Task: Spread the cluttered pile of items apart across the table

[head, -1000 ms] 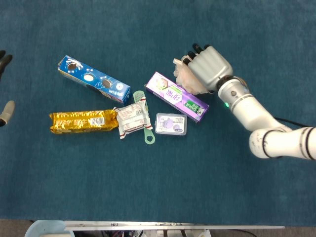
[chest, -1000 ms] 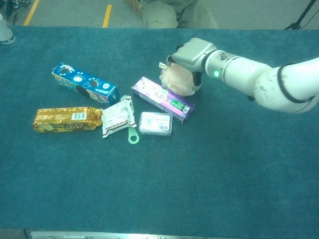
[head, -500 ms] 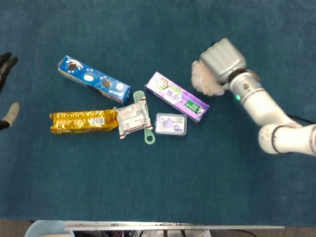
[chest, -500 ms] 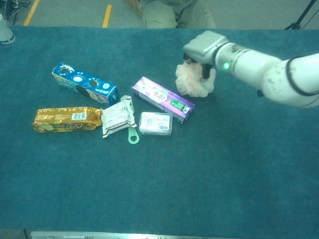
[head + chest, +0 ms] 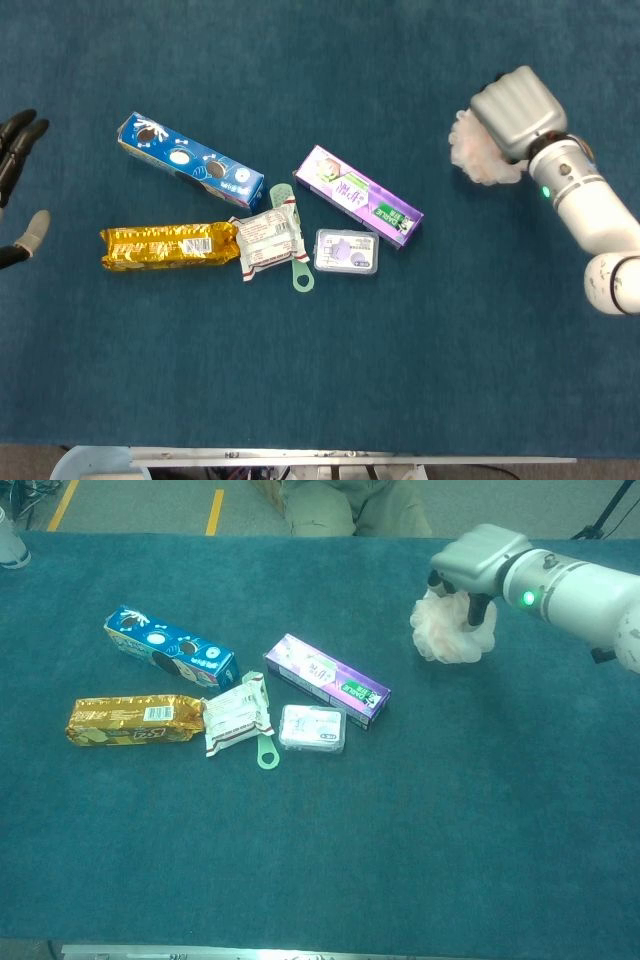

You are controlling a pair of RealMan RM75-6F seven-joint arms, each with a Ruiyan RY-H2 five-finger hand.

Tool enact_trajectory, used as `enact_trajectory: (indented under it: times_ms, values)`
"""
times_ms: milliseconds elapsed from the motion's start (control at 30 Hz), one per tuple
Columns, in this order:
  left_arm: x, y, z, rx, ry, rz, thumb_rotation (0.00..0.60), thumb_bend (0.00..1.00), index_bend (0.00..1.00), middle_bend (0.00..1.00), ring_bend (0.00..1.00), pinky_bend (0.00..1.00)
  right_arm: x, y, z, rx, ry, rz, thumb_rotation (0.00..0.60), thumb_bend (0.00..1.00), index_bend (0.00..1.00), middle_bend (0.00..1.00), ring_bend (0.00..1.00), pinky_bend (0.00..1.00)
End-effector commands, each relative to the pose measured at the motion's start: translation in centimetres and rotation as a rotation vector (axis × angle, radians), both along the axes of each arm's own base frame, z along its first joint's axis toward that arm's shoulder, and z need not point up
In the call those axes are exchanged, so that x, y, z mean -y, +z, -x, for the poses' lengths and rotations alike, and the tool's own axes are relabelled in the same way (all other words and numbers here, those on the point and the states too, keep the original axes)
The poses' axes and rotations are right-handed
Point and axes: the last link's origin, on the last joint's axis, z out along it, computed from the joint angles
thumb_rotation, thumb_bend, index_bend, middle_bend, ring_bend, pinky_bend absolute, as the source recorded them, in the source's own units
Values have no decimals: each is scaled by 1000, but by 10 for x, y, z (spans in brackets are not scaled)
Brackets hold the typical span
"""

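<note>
Since a second ago the right hand (image 5: 478, 568) has carried the pink puff (image 5: 448, 632) from beside the purple box (image 5: 326, 680) out to the right, well apart from the pile, its fingers closed around the puff's top. The left hand (image 5: 18, 180) shows only at the left edge of the head view, fingers spread and empty. On the table (image 5: 420, 820) the purple box, small case (image 5: 313, 728), green opener (image 5: 266, 750), white packet (image 5: 236, 714), gold pack (image 5: 134, 720) and blue box (image 5: 170, 648) lie close together.
</note>
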Motion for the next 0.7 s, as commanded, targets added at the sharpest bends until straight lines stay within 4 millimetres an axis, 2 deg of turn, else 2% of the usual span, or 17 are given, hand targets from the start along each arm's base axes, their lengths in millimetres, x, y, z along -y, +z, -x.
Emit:
enact_trajectory:
  times_ms: [33, 133, 200, 367, 533, 700]
  values:
    - [0, 0, 0, 1, -3, -2, 600, 368, 36, 72, 124, 380, -2, 3, -2, 16, -17, -1, 600, 190, 266, 313, 221, 357]
    - [1, 1, -1, 2, -8, -5, 600, 368, 36, 72, 124, 378, -5, 6, -14, 59, -13, -20, 600, 190, 42, 167, 128, 263]
    - [1, 1, -2, 1, -11, -6, 600, 368, 36, 72, 124, 373, -8, 9, -23, 86, -6, -42, 600, 191, 0, 115, 97, 237]
    - [1, 1, -2, 2, -13, -7, 600, 368, 36, 71, 124, 369, -16, 16, -42, 157, 2, -88, 600, 191, 0, 82, 61, 195]
    - [2, 4, -2, 4, -12, -16, 600, 368, 36, 71, 124, 366, -28, 19, -63, 223, 34, -150, 589, 199, 6, 111, 59, 181]
    - [2, 4, -3, 16, -10, -6, 600, 368, 36, 71, 124, 359, -46, 11, -87, 237, 112, -262, 525, 227, 125, 189, 59, 147]
